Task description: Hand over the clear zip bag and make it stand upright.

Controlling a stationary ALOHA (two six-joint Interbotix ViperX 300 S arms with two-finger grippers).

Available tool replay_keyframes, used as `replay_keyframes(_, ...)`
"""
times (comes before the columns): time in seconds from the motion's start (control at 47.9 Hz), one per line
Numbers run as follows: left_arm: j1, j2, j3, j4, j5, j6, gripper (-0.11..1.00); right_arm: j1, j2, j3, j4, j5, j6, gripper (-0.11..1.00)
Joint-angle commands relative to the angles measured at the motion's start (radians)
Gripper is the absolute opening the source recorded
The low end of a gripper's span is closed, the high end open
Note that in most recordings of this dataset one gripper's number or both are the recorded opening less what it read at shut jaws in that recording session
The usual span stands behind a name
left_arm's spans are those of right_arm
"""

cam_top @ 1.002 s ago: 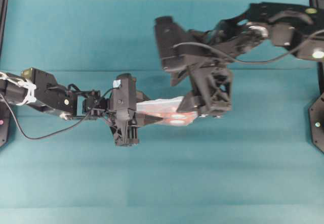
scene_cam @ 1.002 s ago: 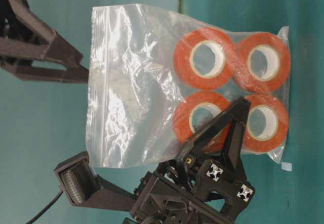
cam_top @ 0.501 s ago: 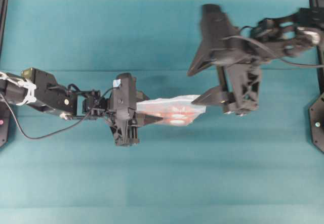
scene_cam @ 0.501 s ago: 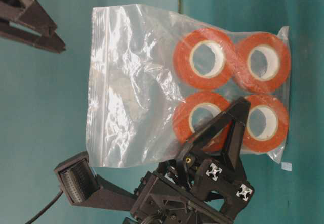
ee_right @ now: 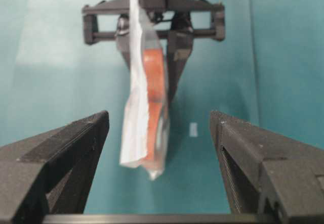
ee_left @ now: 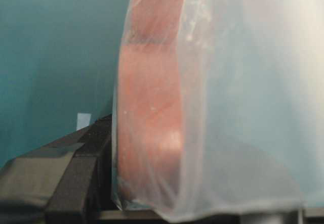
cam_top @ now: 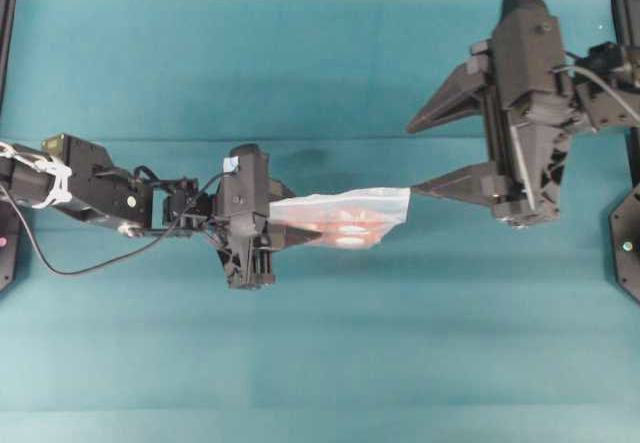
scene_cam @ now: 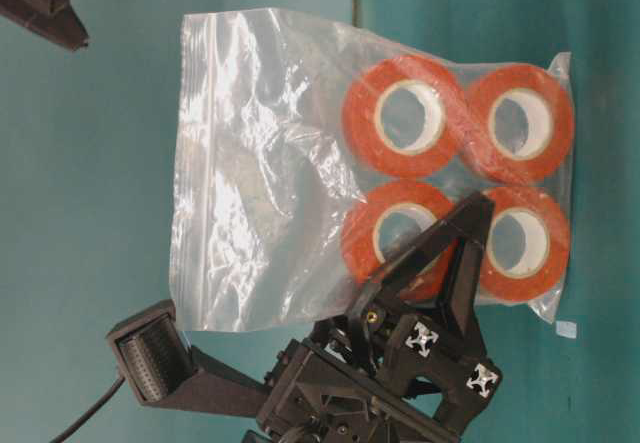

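My left gripper (cam_top: pixel 290 231) is closed on the clear zip bag (cam_top: pixel 345 219) and holds it up over the teal table (cam_top: pixel 320 363). In the overhead view the bag sticks out from my left fingers toward the right side, and I see it nearly edge-on, with an orange glow inside. In the table-level view the bag (scene_cam: pixel 300 163) shows its broad face: four orange rolls (scene_cam: pixel 455 173) with white cores sit together at one end, two beside two, and the other part is only crinkled plastic. One left finger (scene_cam: pixel 440 263) lies across the lower rolls there. In my left wrist view the bag (ee_left: pixel 212 107) fills most of the picture and an orange roll presses against the plastic.

My right gripper (cam_top: pixel 425 155) is wide open and holds nothing. It stands to the right of the bag, with the lower fingertip just beside the bag's far edge; I cannot tell if they touch. From my right wrist view the bag (ee_right: pixel 147 102) hangs between my two open fingers (ee_right: pixel 61 153), further ahead, apart from both
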Motion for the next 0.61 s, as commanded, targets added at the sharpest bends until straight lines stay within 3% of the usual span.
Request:
replay_keyframes(0.0,-0.002,-0.006,-0.011,0.002,-0.005,-0.002,0.24,-0.002,-0.034,0.003,0.006,-0.012,0.040,0.86)
replay_keyframes(0.167,-0.003,-0.006,-0.011,0.002,-0.003,-0.002,0.24,-0.005,-0.086,0.046,0.003,-0.017,0.081,0.86)
replay_keyframes(0.584,-0.003,-0.006,-0.011,0.000,-0.003,-0.003,0.24,-0.005,-0.176,0.123,0.002,-0.071,0.087,0.86)
